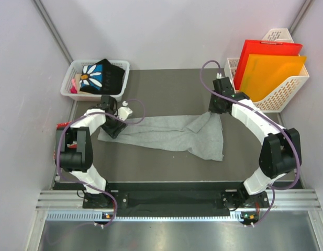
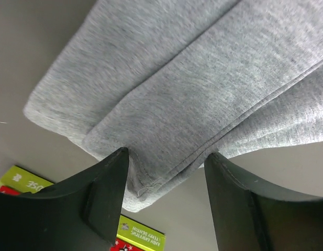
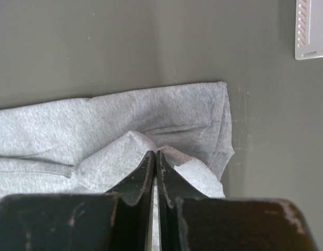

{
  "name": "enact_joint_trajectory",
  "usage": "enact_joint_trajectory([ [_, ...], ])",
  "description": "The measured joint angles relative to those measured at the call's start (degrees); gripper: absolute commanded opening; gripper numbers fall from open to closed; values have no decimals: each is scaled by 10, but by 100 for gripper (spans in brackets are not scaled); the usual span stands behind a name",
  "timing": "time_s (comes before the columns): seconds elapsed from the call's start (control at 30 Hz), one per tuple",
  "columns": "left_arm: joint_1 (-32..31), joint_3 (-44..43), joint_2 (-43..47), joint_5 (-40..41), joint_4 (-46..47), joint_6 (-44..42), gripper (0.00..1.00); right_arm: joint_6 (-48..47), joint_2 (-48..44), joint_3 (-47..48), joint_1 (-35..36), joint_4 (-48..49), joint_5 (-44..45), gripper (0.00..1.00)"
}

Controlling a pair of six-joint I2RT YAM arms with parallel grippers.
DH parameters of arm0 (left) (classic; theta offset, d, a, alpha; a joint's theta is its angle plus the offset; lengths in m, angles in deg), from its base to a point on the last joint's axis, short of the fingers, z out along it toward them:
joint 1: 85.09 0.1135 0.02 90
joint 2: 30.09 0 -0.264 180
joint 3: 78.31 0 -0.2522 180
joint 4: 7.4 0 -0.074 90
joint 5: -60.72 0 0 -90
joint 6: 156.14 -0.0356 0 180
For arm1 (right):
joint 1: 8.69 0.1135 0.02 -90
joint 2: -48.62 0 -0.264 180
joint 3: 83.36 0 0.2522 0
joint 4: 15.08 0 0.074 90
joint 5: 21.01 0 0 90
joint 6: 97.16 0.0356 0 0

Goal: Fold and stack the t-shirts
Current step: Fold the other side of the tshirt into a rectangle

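A plain light heather-grey cloth t-shirt (image 1: 166, 137) lies stretched across the middle of the dark table (image 1: 166, 86) in the overhead view. At its left end the left gripper (image 2: 166, 159) has its fingers wide apart, the hem between them. The right gripper (image 3: 155, 155), fingers pressed together, pinches a raised fold at the shirt's right. A black daisy-print t-shirt (image 1: 106, 77) fills the white plastic basket (image 1: 121, 64), upper left.
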Motion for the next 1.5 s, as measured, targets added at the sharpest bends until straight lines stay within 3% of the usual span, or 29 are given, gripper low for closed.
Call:
enact_joint_trajectory([
  [0.4, 0, -22, 63, -34, -71, -11, 69, -4, -14, -1, 0, 0, -1, 0],
  [0.53, 2, -33, 77, -42, -77, -15, 64, -4, -16, -6, 0, 2, -1, 0],
  [0.87, 45, -41, -10, -41, -46, -8, 58, -5, -21, -20, 0, 3, -1, 0],
  [1.3, 59, -41, -15, -43, -29, 0, 20, -8, -23, -28, 0, 4, -1, 0],
  [1.43, 59, -41, -15, -43, -28, 0, 0, -8, -24, -28, 0, 4, -1, 0],
  [1.5, 59, -41, -14, -43, -28, -2, 0, -8, -29, -27, 0, 2, -2, 0],
])
